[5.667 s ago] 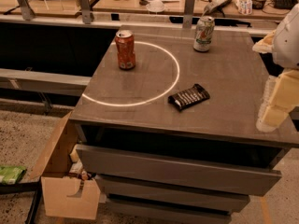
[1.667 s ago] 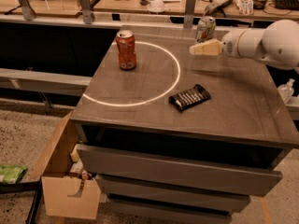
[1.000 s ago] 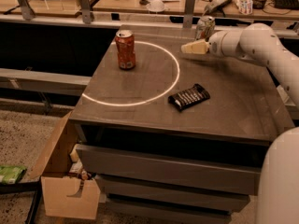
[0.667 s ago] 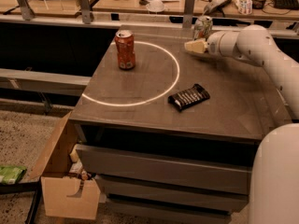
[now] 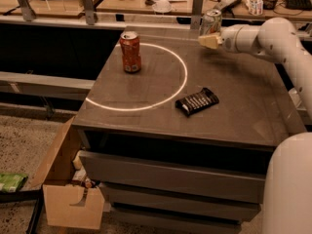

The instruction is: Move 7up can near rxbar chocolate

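The 7up can (image 5: 211, 21), silver-white with green markings, is held just above the far edge of the dark table (image 5: 243, 106), right of centre. My gripper (image 5: 209, 41) reaches in from the right on a white arm (image 5: 263, 35). It sits right at the can's lower front and hides the can's base. The rxbar chocolate (image 5: 197, 101), a flat black bar with light lettering, lies nearer the front, just outside the white circle (image 5: 183, 79) painted on the tabletop.
An orange-red can (image 5: 130, 51) stands inside the circle at the back left. Drawers (image 5: 170, 179) sit under the tabletop. A cardboard box (image 5: 68, 199) stands on the floor at the left. Cluttered benches run behind the table. The robot's white body (image 5: 292, 189) fills the lower right.
My gripper has come in from the right and moved left until it reaches the 7up can. The can shows slightly higher in the view. The bar and the orange-red can have not moved.
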Controlling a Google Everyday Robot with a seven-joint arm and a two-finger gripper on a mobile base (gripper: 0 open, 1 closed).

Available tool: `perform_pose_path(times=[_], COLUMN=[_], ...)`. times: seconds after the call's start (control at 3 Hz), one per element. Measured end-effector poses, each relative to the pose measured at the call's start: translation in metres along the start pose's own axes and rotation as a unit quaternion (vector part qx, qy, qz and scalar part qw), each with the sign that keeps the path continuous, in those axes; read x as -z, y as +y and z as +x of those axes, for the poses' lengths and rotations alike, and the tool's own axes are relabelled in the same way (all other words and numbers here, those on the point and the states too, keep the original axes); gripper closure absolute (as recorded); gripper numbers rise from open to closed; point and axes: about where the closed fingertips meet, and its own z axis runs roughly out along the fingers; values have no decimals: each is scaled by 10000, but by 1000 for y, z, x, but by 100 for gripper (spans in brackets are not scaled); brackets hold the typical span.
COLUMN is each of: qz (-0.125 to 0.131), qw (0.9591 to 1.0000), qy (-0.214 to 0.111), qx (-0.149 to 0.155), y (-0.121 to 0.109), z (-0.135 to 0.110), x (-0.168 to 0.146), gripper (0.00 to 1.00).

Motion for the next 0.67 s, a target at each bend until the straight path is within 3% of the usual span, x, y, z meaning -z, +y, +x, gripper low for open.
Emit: perform_pose_path(times=[0.33, 0.67], qz=[-347, -1129], qw=[9993, 9929], qy=[-36, 214], qx=[128, 308], y=[1, 27], z=[-19, -22], x=[38, 96], gripper=[100, 100])
